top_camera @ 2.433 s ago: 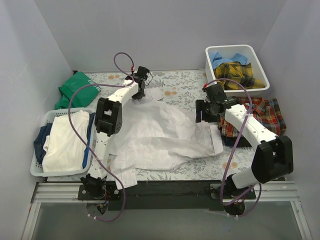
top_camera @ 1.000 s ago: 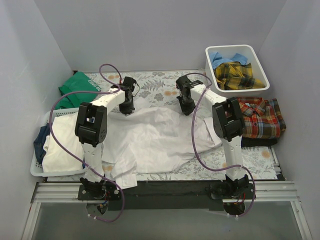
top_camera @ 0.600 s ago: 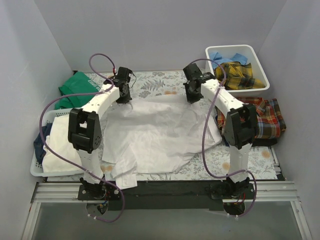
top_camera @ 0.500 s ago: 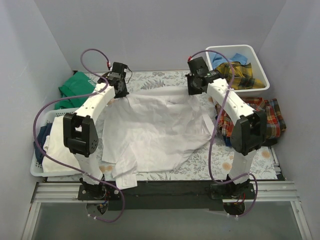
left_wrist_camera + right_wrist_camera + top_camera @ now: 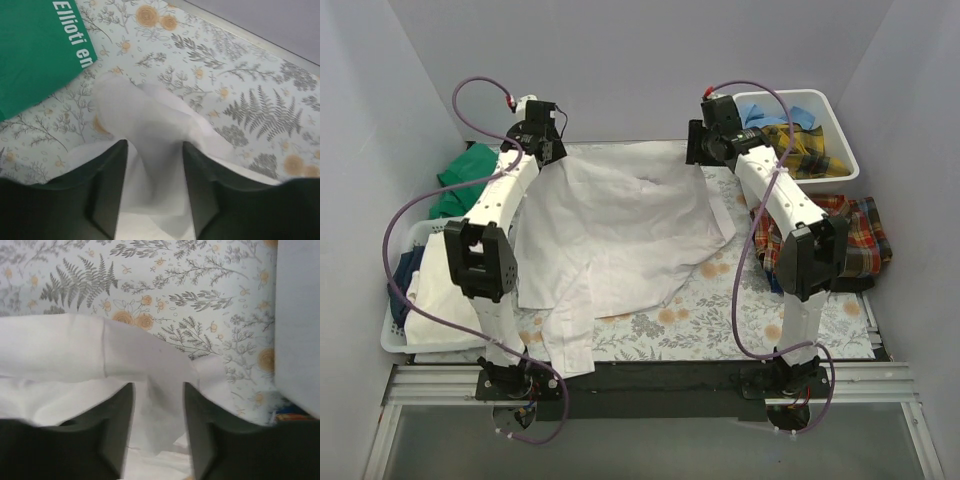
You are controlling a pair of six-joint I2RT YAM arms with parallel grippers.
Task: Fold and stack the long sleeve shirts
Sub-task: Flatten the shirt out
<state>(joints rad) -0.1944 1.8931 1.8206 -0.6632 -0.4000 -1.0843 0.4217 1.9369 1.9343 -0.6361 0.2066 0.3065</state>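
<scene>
The large white long sleeve shirt lies spread on the floral table cover, its top edge raised off the table. My left gripper is at the shirt's far left corner and my right gripper at its far right corner. In the left wrist view the left gripper stands open, a ridge of white shirt lying loose between the jaws. The right gripper is open too, over a fold of the shirt. A red-orange-navy plaid shirt lies at the right.
A white bin at the back right holds a yellow-dark plaid shirt and a light blue one. A green cloth lies at the back left. A basket with white cloth sits at the left.
Both arms have lifted the white shirt's top edge off the table and spread it. Both grippers, shut on the cloth before, have opened.
</scene>
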